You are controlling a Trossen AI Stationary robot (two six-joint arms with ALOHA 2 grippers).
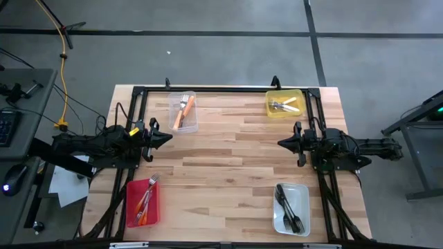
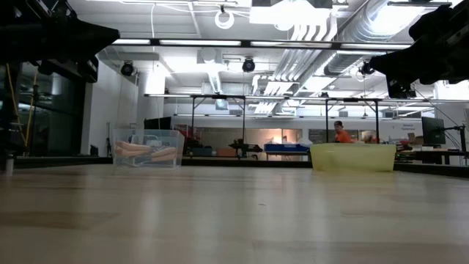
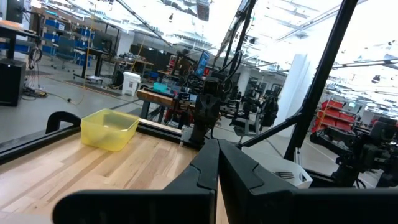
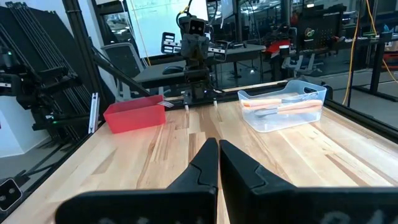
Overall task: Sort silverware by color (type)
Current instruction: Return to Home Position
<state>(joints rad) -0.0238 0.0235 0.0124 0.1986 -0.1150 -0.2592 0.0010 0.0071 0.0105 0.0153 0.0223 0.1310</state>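
Facing each other, your left gripper (image 1: 166, 138) and right gripper (image 1: 282, 143) hovered at opposite sides of the table (image 1: 235, 173) — both with fingers pressed together, gripping nothing. You had orange forks (image 1: 184, 111) in the clear bin (image 1: 172, 104), white forks (image 1: 282, 106) in the yellow bin (image 1: 299, 97), red forks (image 1: 145, 200) in the red bin (image 1: 133, 207) and dark forks (image 1: 288, 207) in the white bin (image 1: 302, 200) — each bin near a table corner.

Clear bin (image 1: 174, 104), yellow bin (image 1: 273, 95), red bin (image 1: 133, 197), white bin (image 1: 302, 197), well apart on wooden table (image 1: 235, 159).
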